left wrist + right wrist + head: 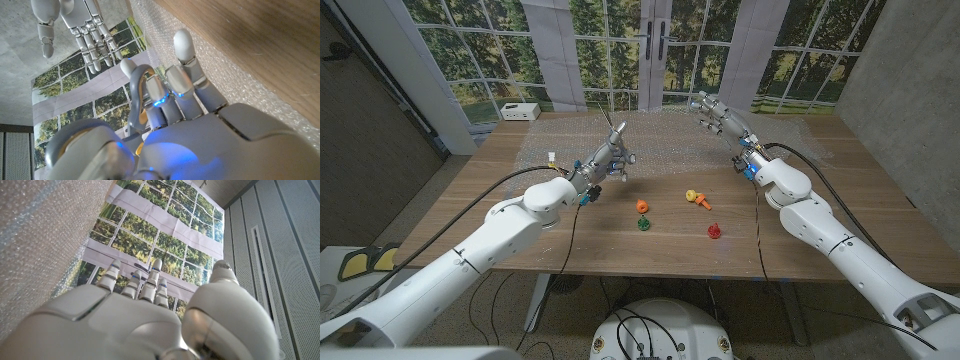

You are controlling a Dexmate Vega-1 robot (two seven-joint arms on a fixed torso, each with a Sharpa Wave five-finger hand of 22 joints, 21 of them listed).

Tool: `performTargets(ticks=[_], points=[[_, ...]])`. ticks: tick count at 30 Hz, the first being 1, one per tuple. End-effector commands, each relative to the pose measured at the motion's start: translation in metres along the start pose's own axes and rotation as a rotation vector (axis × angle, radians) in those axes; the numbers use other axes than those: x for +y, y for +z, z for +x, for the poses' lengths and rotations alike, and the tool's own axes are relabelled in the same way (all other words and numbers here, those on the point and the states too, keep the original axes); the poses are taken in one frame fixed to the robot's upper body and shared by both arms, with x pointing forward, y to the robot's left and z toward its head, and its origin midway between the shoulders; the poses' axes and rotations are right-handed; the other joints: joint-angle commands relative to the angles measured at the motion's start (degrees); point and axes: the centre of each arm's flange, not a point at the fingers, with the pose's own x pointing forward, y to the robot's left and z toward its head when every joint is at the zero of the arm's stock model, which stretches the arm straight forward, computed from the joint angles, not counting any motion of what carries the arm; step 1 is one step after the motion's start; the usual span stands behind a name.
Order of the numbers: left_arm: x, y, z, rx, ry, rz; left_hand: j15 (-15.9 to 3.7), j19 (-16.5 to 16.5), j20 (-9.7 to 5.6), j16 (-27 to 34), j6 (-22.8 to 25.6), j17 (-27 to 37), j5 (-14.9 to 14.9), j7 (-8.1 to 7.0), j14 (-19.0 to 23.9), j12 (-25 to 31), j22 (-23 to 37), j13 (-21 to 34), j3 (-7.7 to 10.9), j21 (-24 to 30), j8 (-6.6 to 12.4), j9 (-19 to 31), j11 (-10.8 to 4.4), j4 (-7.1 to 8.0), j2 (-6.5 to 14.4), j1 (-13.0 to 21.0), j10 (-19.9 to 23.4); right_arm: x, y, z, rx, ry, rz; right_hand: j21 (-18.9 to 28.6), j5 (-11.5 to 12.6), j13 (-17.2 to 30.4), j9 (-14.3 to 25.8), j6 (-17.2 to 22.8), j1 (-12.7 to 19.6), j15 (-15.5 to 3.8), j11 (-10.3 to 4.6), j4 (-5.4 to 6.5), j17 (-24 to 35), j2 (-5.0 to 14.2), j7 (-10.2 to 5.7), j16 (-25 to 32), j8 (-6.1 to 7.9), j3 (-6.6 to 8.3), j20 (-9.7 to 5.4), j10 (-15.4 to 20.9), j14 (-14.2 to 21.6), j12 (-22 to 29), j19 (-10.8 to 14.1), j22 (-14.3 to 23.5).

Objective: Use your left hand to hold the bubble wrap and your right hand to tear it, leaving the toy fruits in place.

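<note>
**While both hands hover, the wrap waits untouched**

Though spread across the far half of the table [470, 215], the bubble wrap [660, 150] is held by neither hand, so I judge the reach-in step is in hand. At its 7 o'clock the left hand [605, 160] hangs over the sheet, fingers partly curled on the handles of scissors. At 2 o'clock the right hand [720, 115] hovers, fingers straight and slightly apart. The toy fruits [642, 206] sit at 6 o'clock, on bare wood. Next, the left hand likely must press down on the sheet before the right pinches an edge.
</note>
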Motion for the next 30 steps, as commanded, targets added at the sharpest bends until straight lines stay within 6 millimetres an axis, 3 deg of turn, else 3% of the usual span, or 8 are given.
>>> performTargets(ticks=[1,30], points=[[0.002,0.0,-0.012,-0.003,0.005,-0.004,0.17,0.5,0.13,0.2,0.1,0.1,0.4,0.15,0.2,0.2,0.1,0.1,-0.12,0.3,24.43,15.5,0.11,-0.26,0.1,-0.4,0.1,-0.005,0.006,-0.007,0.002,-0.048,-0.077,0.0,0.0,0.2,0.1,0.4,0.4,-0.47,-0.89,-0.71,0.0,0.63,-0.26,-0.1,0.46,0.22,0.33,0.6,-0.5,-0.2,-0.6,0.2],[0.012,-0.003,-0.04,0.022,0.002,-0.004,0.16,0.7,0.09,0.2,0.2,0.1,1.0,-0.05,0.5,0.2,-0.2,0.1,0.01,0.4,24.74,14.6,0.11,-1.26,0.4,-0.9,0.3,0.002,0.016,0.0,0.015,-0.024,-0.326,0.3,0.0,0.4,0.0,1.8,5.0,-1.53,-3.18,-3.33,-0.5,2.64,-1.49,0.2,1.04,2.49,0.08,2.4,0.3,-0.8,0.1,0.1]])
